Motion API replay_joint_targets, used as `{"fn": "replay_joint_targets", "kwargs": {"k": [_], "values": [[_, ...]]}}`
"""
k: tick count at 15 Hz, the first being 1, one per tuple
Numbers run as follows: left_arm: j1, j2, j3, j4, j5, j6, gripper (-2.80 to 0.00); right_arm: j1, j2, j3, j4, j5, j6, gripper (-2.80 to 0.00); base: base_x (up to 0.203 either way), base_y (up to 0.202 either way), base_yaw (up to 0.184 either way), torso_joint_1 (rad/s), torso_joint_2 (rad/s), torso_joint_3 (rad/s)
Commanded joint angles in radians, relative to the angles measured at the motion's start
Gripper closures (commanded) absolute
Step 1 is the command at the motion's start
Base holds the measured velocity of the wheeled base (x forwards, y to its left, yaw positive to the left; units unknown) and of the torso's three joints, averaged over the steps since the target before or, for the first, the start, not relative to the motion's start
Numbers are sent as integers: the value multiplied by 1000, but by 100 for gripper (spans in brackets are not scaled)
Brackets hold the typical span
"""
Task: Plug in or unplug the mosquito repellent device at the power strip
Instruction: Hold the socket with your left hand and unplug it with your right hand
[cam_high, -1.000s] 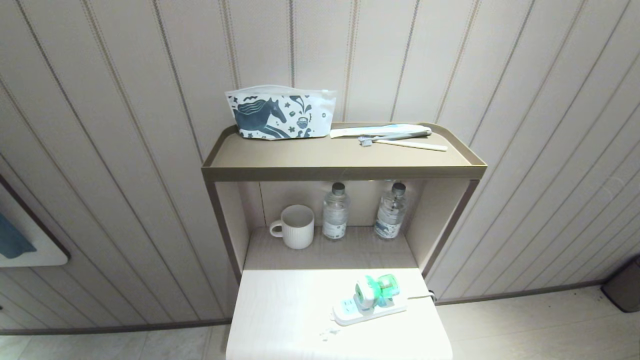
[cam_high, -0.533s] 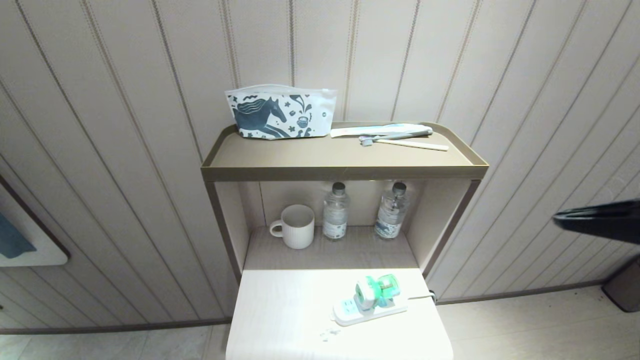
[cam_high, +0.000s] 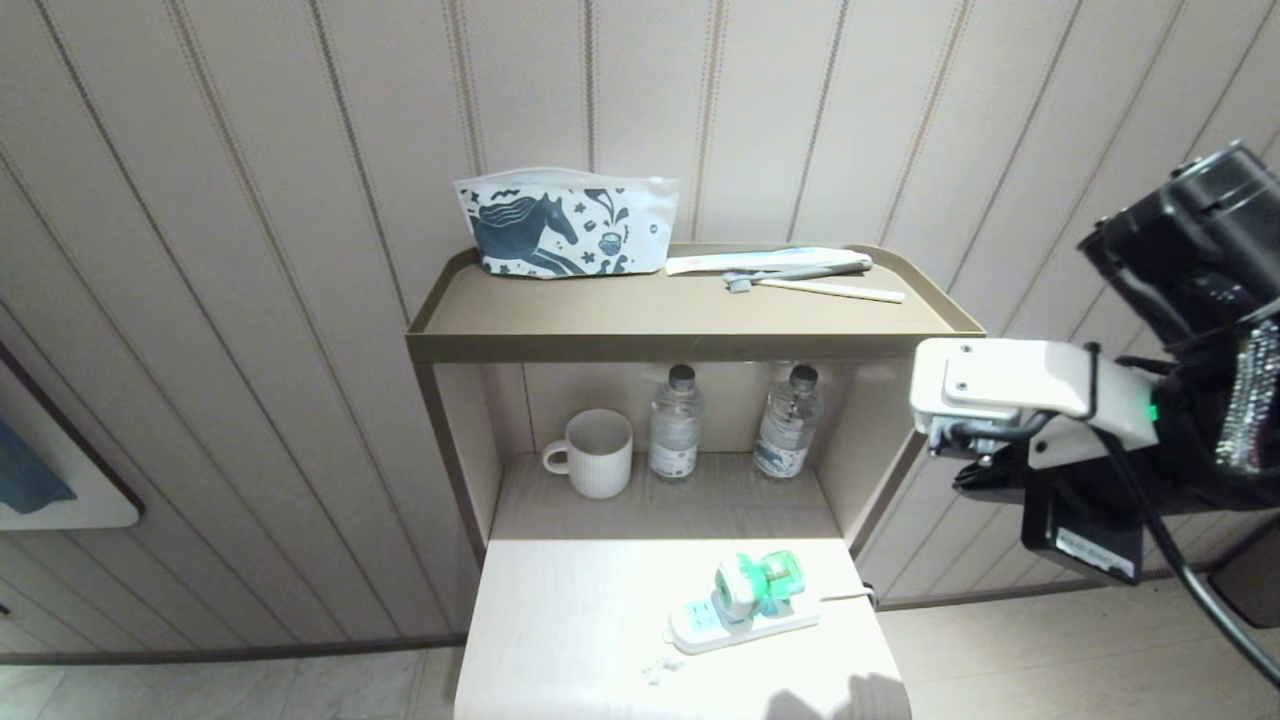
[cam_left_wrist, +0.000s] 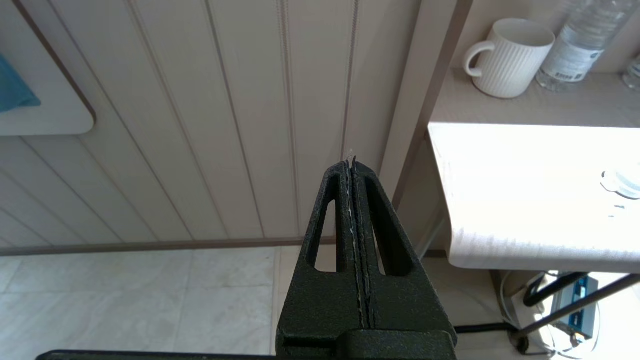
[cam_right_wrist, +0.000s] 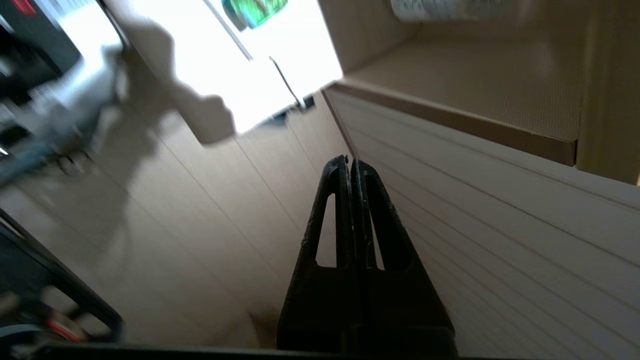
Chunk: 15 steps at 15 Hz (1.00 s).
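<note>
One arm, the right arm (cam_high: 1100, 420), has swung into view beside the shelf (cam_high: 690, 335)

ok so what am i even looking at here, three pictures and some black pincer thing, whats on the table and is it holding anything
It is a two-armed robot. The wide picture is from a camera on its head; the other two are from cameras on its wrists, looking along the fingers. The black pincers are its grippers: the left gripper is low beside the table, the right gripper is off the table's right side. Both are shut and hold nothing. The bulky white and black shape at the right of the head view is the right arm. On the table lies a white power strip with a green mosquito repellent device plugged into it. Behind stand a mug and two water bottles.
</note>
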Motion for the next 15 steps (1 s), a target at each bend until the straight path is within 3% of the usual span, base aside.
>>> {"fn": "replay_joint_targets", "kwargs": {"k": [1,9,14,15], "values": [[0,0,0,1,0,0,0,79,41,11,42,-148,-36,0,0,0,0,0,0,0],[0,1,0,1,0,0,0,86,146,57,23,-136,-39,0,0,0,0,0,0,0],[0,1,0,1,0,0,0,79,257,89,-139,-78,-40,0,0,0,0,0,0,0],[0,0,0,1,0,0,0,79,291,87,-151,-70,-46,-280,0,0,0,0,0,0]]}}
